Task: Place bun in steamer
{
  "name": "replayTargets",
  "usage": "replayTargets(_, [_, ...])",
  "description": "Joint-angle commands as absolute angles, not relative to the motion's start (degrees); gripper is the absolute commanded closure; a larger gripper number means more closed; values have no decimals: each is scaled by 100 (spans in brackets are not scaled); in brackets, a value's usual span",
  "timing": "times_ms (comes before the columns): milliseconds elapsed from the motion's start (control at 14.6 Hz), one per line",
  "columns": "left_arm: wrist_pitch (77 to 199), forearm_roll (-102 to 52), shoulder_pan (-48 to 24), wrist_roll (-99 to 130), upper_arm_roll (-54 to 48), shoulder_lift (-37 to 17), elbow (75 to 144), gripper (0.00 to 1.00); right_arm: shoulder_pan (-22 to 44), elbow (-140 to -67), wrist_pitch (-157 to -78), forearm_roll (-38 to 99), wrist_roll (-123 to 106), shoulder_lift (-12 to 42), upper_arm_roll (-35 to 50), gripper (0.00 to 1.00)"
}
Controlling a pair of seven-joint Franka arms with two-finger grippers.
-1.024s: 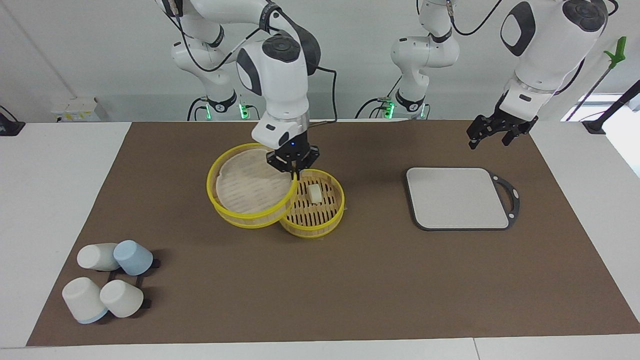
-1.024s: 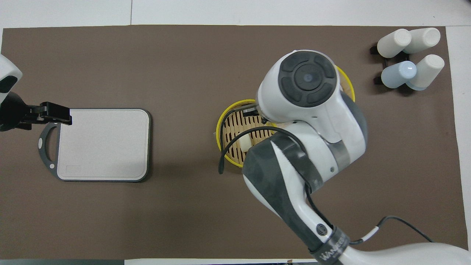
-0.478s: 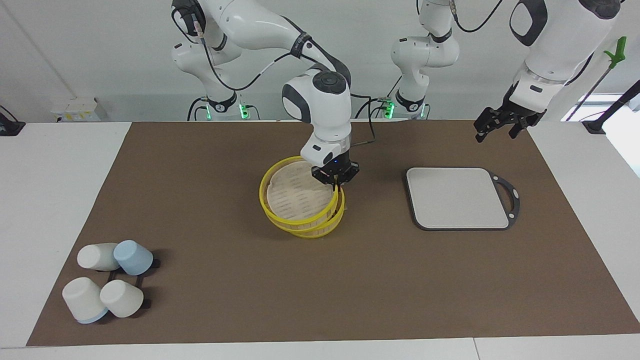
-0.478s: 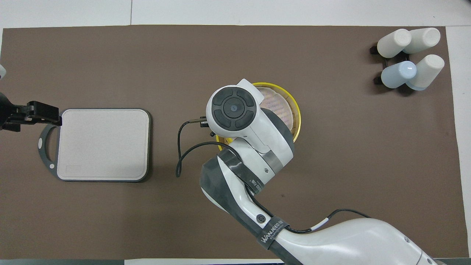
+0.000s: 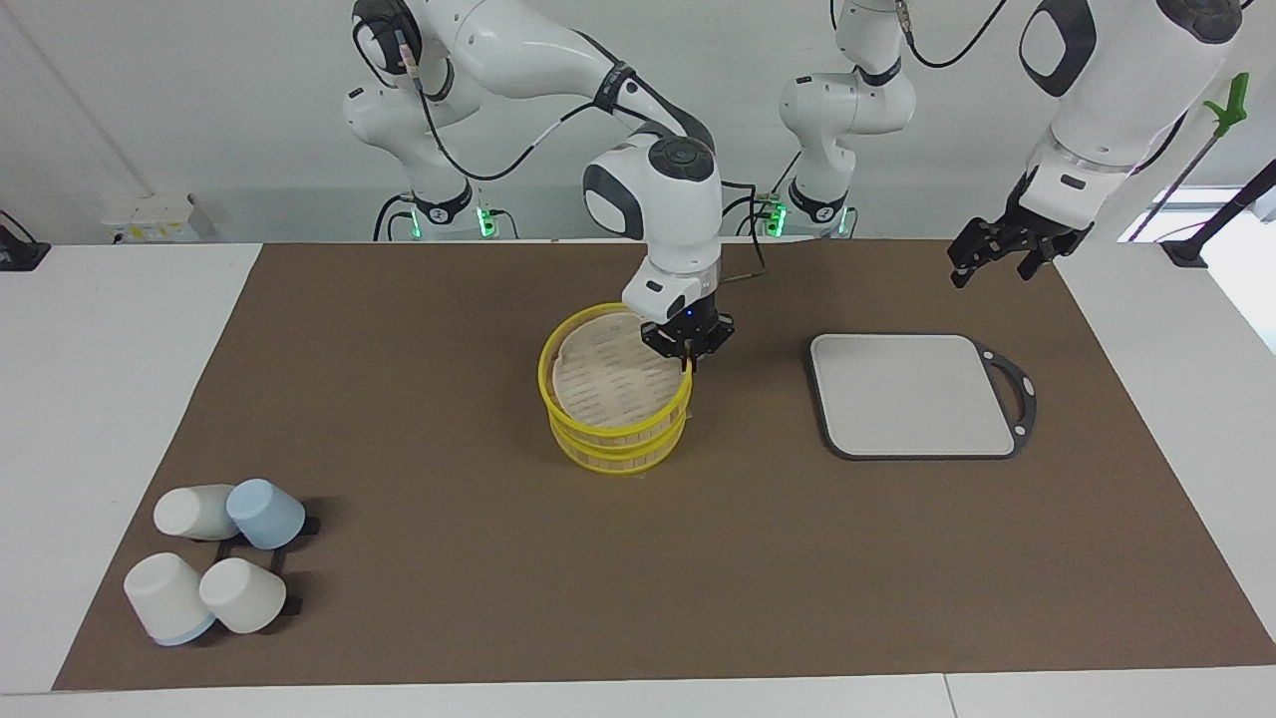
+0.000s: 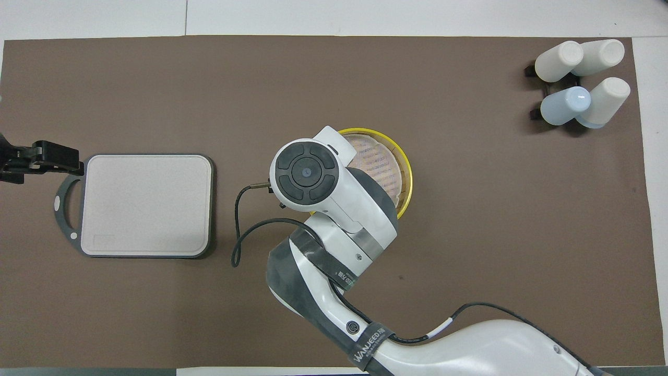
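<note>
Brown mat over the desk (image 5: pixel 120 329), steamer (image 5: pixel 615 404) mid-mat with its upper tier sitting nearly square on the lower one; yellow rims, pale slatted sides, pale slotted top. Bun not visible (presumably under that tier, can't confirm). Right hand (image 5: pixel 688 361) pinched shut on the top tier's rim at the edge toward the grey board (image 5: pixel 912 394). Step: closing the steamer; next likely calls for letting go and lifting clear. Left hand (image 5: pixel 987 261) open, waiting near the board's handle end.

White table (image 5: pixel 120 399) under a brown mat (image 5: pixel 449 558), plain pale wall (image 5: pixel 199 100) at the robots' end, bright window (image 5: pixel 1236 249) at one corner.
</note>
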State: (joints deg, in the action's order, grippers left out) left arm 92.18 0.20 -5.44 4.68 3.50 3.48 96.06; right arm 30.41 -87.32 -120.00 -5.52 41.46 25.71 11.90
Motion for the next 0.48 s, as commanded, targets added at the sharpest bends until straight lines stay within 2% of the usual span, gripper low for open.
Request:
replayTargets(0, [9105, -9, -422, 343, 272, 580, 9686, 0, 3059, -8920, -12085, -545, 4254, 2549, 1160, 100])
replayTargets(410, [9071, -9, -431, 202, 272, 580, 9773, 0, 3076, -9079, -12120, -729, 4271, 2540, 1151, 100])
